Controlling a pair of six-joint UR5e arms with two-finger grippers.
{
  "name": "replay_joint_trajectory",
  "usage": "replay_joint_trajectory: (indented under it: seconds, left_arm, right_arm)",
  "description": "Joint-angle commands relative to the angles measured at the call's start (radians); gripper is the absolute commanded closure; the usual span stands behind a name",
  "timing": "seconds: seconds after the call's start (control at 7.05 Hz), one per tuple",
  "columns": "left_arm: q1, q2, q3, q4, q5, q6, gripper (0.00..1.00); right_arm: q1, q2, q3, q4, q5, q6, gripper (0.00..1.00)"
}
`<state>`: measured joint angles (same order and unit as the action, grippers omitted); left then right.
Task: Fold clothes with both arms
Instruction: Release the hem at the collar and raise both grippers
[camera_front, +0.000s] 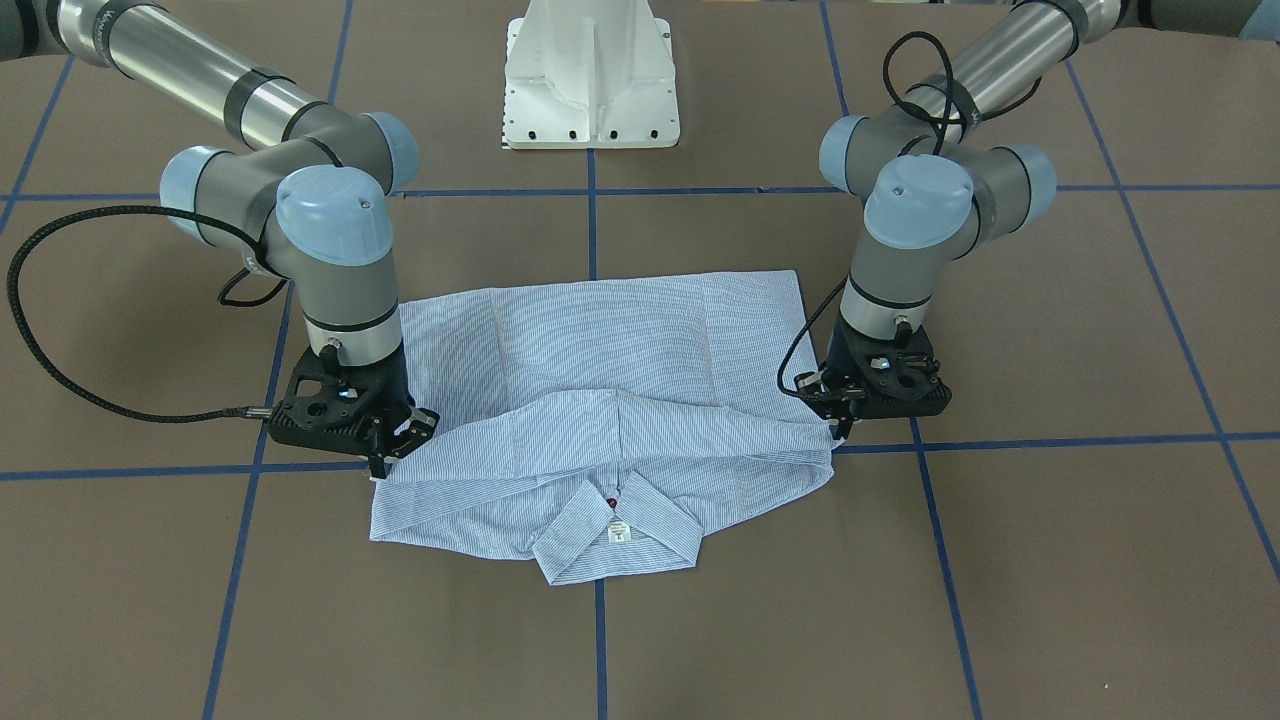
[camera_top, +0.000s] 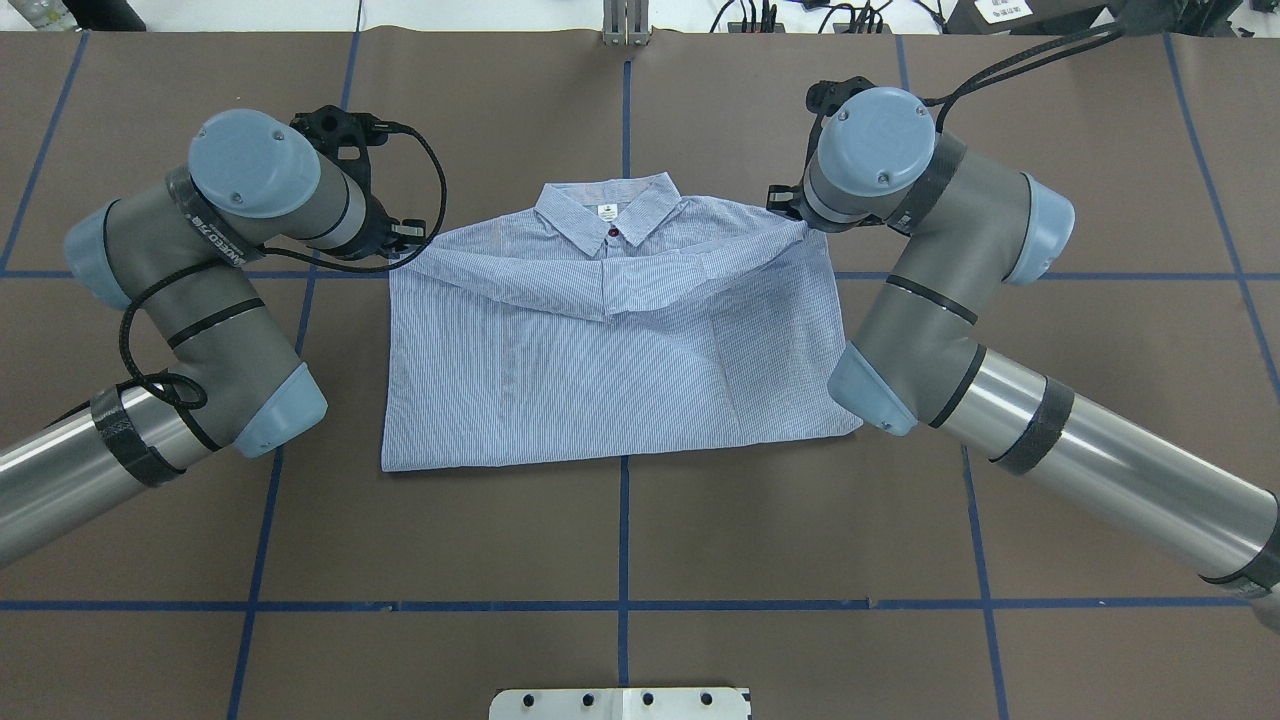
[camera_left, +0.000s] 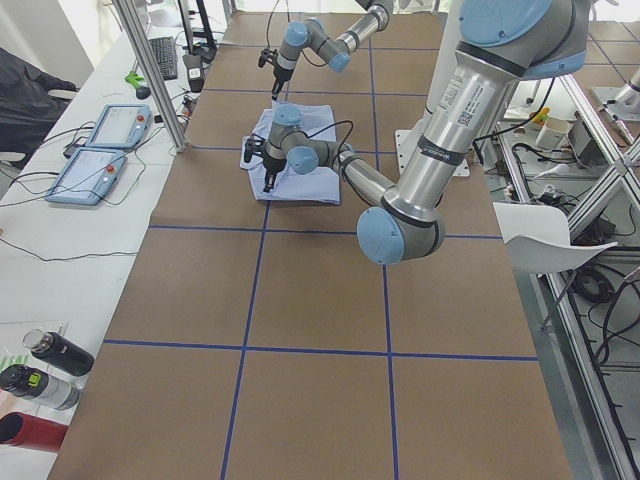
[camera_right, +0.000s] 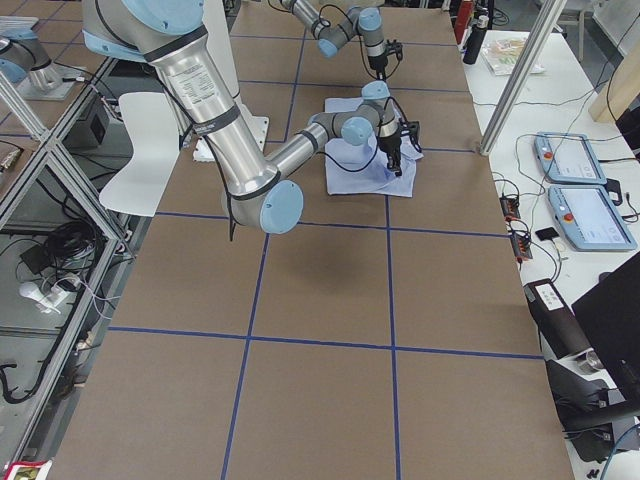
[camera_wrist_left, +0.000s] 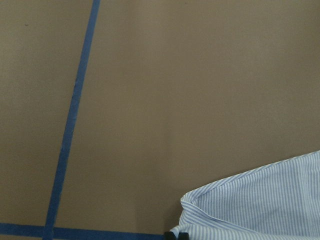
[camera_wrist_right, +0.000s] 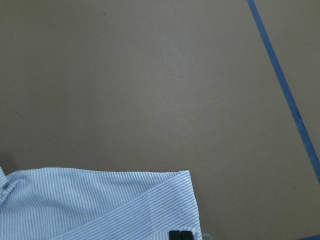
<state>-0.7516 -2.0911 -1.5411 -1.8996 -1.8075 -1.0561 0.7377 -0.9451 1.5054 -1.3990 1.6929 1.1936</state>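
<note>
Standing far left: three bottles on a white side bench past the table's end, well apart from everything else.
Left arm: the left arm reaches in over the brown table. Seen from above, its wrist joint covers the claw, and its elbow cap sits just beside the shirt's left edge.
Left claw: the left claw points down at the shirt's shoulder corner. In its wrist view the two black fingertips are pressed together on the folded edge of the cloth, pinching it.
Shirt: the shirt lies spread on the table between the two arms. Its collar is on the side away from the robot, with a small white label and a dark red button showing. A band of cloth across the shoulders lies doubled over the body.
Tape: blue tape lines cross the table, one running under the middle of the shirt.
Base: a white base stands on the robot's side, apart from the shirt's hem.
Right claw: the right claw is at the other shoulder corner, its fingertips closed together on the cloth's edge.
Right arm: from above, the elbow of the right arm hides the shirt's lower right corner.
</note>
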Motion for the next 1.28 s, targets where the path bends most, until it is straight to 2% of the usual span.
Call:
replay_joint_trajectory:
  seconds: [0.0, 0.14, 0.28, 0.43, 0.57, 0.71, 0.85, 1.14]
  left_arm:
    - [0.000, 0.006, 0.001, -0.010, -0.023, 0.030, 1.00]
    - [-0.009, 0.005, 0.001, -0.012, -0.036, 0.041, 1.00]
    - [-0.035, 0.003, -0.002, -0.013, -0.096, 0.050, 1.00]
    - [-0.052, 0.003, -0.007, -0.012, -0.137, 0.060, 0.90]
    - [-0.067, 0.012, -0.037, -0.010, -0.194, 0.061, 0.01]
    - [-0.066, 0.050, -0.116, -0.009, -0.202, 0.045, 0.00]
    - [-0.051, 0.122, -0.210, -0.009, -0.207, 0.045, 0.00]
    - [0.026, 0.175, -0.244, -0.010, -0.197, 0.045, 0.00]
  right_arm:
    - [0.022, 0.003, -0.032, 0.006, 0.068, -0.054, 1.00]
    - [0.038, 0.003, -0.036, 0.006, 0.091, -0.068, 1.00]
    - [0.057, 0.005, -0.036, 0.006, 0.123, -0.089, 1.00]
    - [0.057, 0.005, -0.036, 0.006, 0.122, -0.124, 0.01]
    - [0.086, 0.011, -0.034, 0.002, 0.167, -0.150, 0.00]
    - [0.132, 0.008, -0.036, -0.002, 0.253, -0.207, 0.00]
    - [0.156, -0.001, -0.034, -0.002, 0.293, -0.265, 0.00]
    - [0.169, -0.012, -0.034, 0.003, 0.295, -0.272, 0.00]
